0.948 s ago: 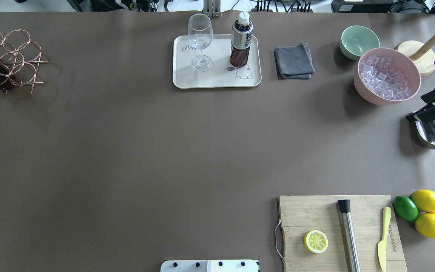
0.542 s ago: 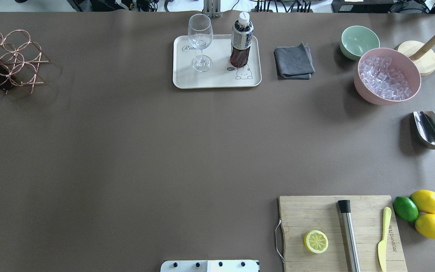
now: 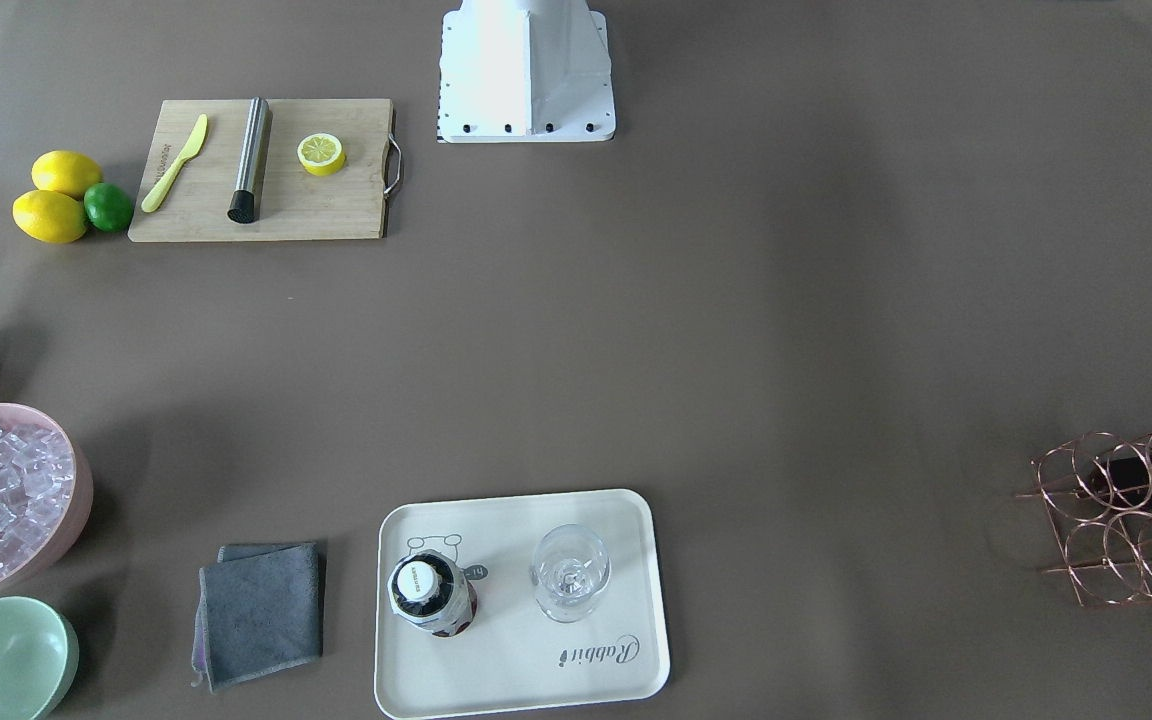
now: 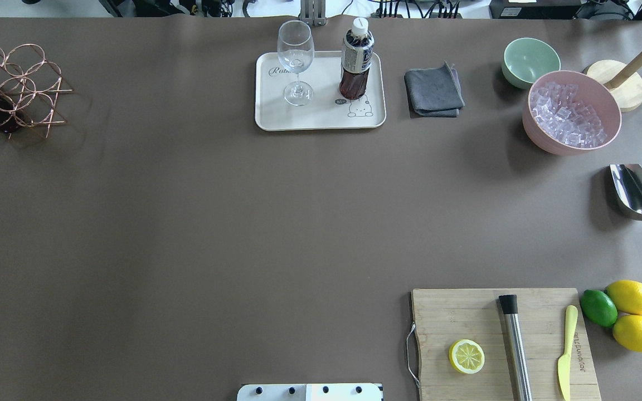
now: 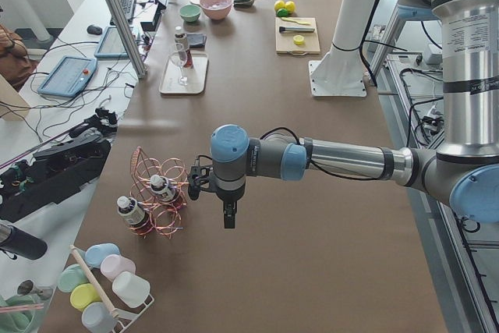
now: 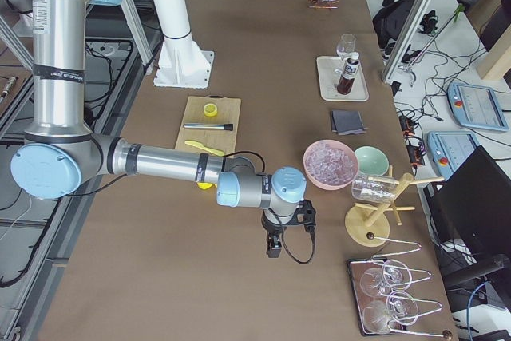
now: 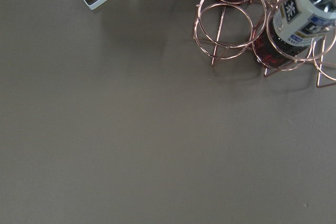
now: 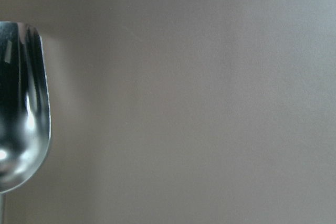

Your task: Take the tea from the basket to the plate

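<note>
tea (image 4: pixel 356 64) upright on plate (image 4: pixel 276 114) | my left hand (image 5: pixel 227 217) near basket (image 5: pixel 159 191), right hand (image 6: pixel 273 247) over surface (image 6: pixel 184 269) | grips: cannot tell

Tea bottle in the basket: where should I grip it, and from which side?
Take the tea bottle by its labelled upper body. It stands upright in a ring of the basket, dark lower half caged by wire, label end sticking out free. Come from that end, from above the basket.
</note>
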{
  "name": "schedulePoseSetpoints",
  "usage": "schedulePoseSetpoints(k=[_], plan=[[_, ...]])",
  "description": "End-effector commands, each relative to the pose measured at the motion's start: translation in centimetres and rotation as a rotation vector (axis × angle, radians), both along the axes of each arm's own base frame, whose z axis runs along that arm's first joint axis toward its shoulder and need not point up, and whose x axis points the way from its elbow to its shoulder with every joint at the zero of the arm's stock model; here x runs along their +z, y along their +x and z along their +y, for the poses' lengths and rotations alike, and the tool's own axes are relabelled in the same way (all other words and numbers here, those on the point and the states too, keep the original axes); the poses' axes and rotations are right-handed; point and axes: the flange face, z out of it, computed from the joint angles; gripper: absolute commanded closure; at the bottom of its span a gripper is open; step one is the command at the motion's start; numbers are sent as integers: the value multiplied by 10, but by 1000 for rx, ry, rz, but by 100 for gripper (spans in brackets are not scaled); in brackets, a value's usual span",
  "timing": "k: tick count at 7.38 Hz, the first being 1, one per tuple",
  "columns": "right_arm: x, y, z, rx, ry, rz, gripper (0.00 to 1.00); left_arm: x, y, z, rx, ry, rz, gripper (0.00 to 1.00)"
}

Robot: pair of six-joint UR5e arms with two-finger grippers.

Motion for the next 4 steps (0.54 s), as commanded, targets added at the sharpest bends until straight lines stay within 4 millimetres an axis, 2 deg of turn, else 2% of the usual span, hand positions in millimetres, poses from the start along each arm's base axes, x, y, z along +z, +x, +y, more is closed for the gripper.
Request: schedulePoseSetpoints(k=[1, 2, 3, 4], plan=[[-37, 6, -59, 25, -82, 22, 0, 2, 0, 2, -1, 7, 2, 2], [-38, 11, -59, 37, -80, 15, 0, 0, 0, 2, -2, 7, 5, 2], [-41, 26, -54, 66, -68, 8, 0, 1, 4, 3, 4, -3, 60, 2], [-46, 27, -56, 66, -56, 13, 0, -1, 6, 3, 6, -3, 81, 2]])
